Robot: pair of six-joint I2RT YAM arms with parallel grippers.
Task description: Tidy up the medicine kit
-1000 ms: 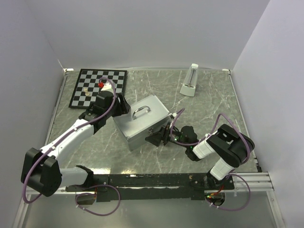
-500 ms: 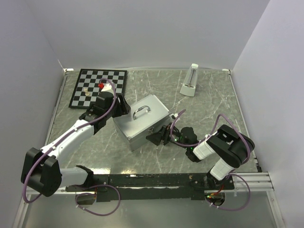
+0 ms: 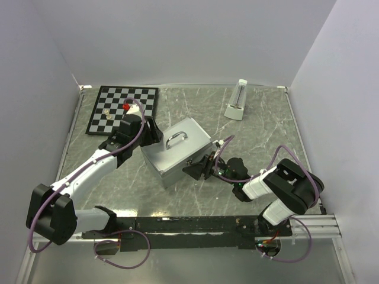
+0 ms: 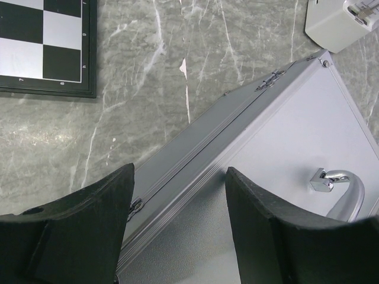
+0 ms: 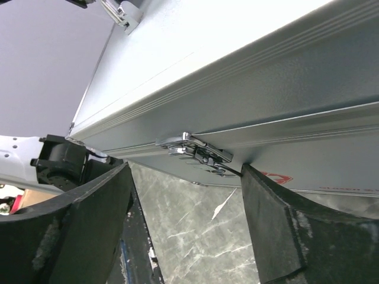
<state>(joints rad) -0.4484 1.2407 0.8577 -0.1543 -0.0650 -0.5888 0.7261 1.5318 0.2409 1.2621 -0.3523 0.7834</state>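
Observation:
The medicine kit (image 3: 177, 155), a silver case with its lid down and a metal handle (image 3: 176, 139) on top, stands at the table's middle. My left gripper (image 3: 151, 134) is open at its back left corner. In the left wrist view that gripper (image 4: 179, 177) straddles the case's rear top edge (image 4: 284, 136), one finger on each side, gripping nothing. My right gripper (image 3: 199, 168) is open at the front face. In the right wrist view this gripper (image 5: 185, 177) sits just below the front latch (image 5: 198, 154), and one fingertip (image 5: 254, 183) touches the case beside the latch, near a small red mark (image 5: 278, 177).
A chessboard (image 3: 121, 109) with a few small pieces lies at the back left, close behind the left gripper. A white wedge-shaped object (image 3: 237, 102) stands at the back right. White walls close in the table on three sides.
The right arm's elbow has swung to the right, and its jaws have narrowed slightly at the latch. The left arm and the case have not moved.

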